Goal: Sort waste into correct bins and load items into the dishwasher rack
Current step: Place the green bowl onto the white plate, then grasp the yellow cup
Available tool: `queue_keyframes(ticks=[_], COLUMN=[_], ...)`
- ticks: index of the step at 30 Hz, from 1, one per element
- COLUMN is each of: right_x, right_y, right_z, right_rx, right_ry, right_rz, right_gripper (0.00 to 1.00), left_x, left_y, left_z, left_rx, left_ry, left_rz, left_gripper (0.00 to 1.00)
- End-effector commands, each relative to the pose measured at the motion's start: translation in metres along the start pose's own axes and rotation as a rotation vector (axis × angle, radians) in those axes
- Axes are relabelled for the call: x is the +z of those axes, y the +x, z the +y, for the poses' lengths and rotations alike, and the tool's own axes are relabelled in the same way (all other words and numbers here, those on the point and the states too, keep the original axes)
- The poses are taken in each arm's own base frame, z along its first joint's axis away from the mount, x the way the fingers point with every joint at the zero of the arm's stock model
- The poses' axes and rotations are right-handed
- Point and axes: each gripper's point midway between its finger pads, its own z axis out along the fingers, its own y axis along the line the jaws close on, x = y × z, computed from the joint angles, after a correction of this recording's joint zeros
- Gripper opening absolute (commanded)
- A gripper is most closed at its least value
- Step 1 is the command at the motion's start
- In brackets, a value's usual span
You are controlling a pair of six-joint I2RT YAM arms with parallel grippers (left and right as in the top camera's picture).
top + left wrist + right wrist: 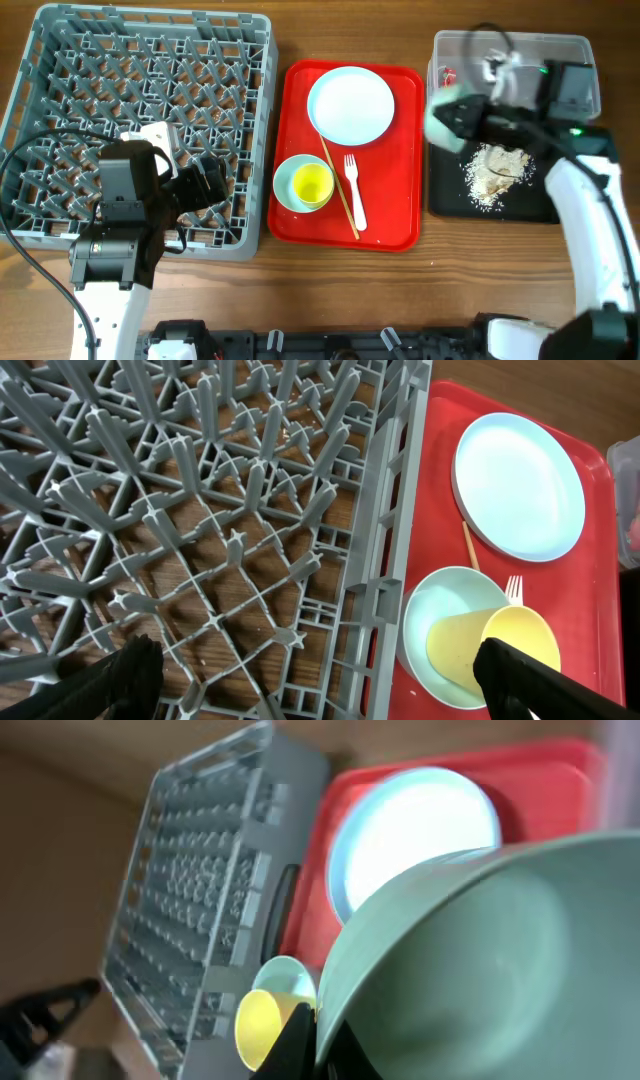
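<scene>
My right gripper [480, 112] is shut on the rim of a pale mint bowl [452, 116] and holds it tilted above the left edge of the black tray [443, 195]. Beige food leftovers [496, 170] lie in that tray. In the right wrist view the bowl [480, 960] fills the lower right of the frame, with the fingers [328, 1045] pinching its rim. My left gripper [205, 180] is open and empty above the right front corner of the grey dishwasher rack [60, 40]; its jaws [330, 680] are spread wide. The red tray [400, 85] holds the pale-blue plate [351, 104], a second mint bowl [288, 190] with the yellow cup [312, 184] in it, the white fork [354, 192] and chopsticks [338, 185].
The clear tub [570, 50] stands behind the black tray, with a red-and-white wrapper [447, 73] in its left end. The rack [200, 510] holds no dishes. Cables run over the rack's left front and over the tub.
</scene>
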Motion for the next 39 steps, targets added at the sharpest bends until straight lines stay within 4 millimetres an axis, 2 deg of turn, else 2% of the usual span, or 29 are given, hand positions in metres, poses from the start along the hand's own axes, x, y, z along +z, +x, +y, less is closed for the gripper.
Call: queue_keyframes(ticks=[1, 5, 10, 12, 15, 19, 22, 25, 26, 27, 28, 29, 32, 33, 35, 37, 39], right_x=[0.029, 0.074, 0.136, 0.158, 0.184, 0.204, 0.207, 0.203, 0.2, 0.196, 0.192, 0.188, 0.167, 0.159, 0.141, 0.124, 0.113], right_y=[-0.012, -0.004, 0.028, 0.042, 0.057, 0.075, 0.081, 0.078, 0.075, 0.073, 0.07, 0.067, 0.051, 0.045, 0.034, 0.029, 0.033], right_z=[0.016, 0.041, 0.049, 0.044, 0.025, 0.006, 0.005, 0.009, 0.013, 0.016, 0.02, 0.024, 0.044, 0.052, 0.068, 0.08, 0.083], right_rx=[-0.245, -0.476, -0.623, -0.64, -0.614, -0.544, -0.53, -0.515, -0.51, -0.511, -0.51, -0.507, -0.518, -0.526, -0.536, -0.515, -0.471], right_ry=[0.12, 0.125, 0.106, 0.101, 0.142, 0.158, 0.144, 0.139, 0.137, 0.136, 0.134, 0.132, 0.119, 0.113, 0.1, 0.09, 0.095], right_rz=[-0.049, -0.036, 0.049, 0.085, 0.124, 0.172, 0.191, 0.178, 0.172, 0.167, 0.158, 0.15, 0.107, 0.087, 0.047, 0.025, 0.042], right_gripper=[0.04, 0.04, 0.04, 0.04, 0.04, 0.04, 0.04, 0.05, 0.08, 0.19, 0.25, 0.26, 0.32, 0.37, 0.39, 0.4, 0.41], left_x=[-0.004, -0.004, -0.004, -0.004, -0.004, -0.004, -0.004, -0.004, -0.004, -0.004, -0.004, -0.004, -0.004, -0.004, -0.004, -0.004, -0.004], left_y=[-0.009, -0.009, -0.009, -0.009, -0.009, -0.009, -0.009, -0.009, -0.009, -0.009, -0.009, -0.009, -0.009, -0.009, -0.009, -0.008, -0.008], left_z=[-0.001, -0.001, -0.001, -0.001, -0.001, -0.001, -0.001, -0.001, -0.001, -0.001, -0.001, -0.001, -0.001, -0.001, -0.001, -0.001, -0.001], left_rx=[-0.01, -0.01, -0.01, -0.01, -0.01, -0.01, -0.01, -0.01, -0.01, -0.01, -0.01, -0.01, -0.01, -0.01, -0.01, -0.01, -0.01], left_ry=[-0.002, -0.002, -0.002, -0.002, -0.002, -0.002, -0.002, -0.002, -0.002, -0.002, -0.002, -0.002, -0.002, -0.002, -0.002, -0.002, -0.002], left_rz=[-0.023, -0.023, -0.023, -0.023, -0.023, -0.023, -0.023, -0.023, -0.023, -0.023, -0.023, -0.023, -0.023, -0.023, -0.023, -0.023, -0.023], left_gripper=[1.0, 1.0, 1.0, 1.0, 1.0, 1.0, 1.0, 1.0, 1.0, 1.0, 1.0, 1.0, 1.0, 1.0, 1.0, 1.0, 1.0])
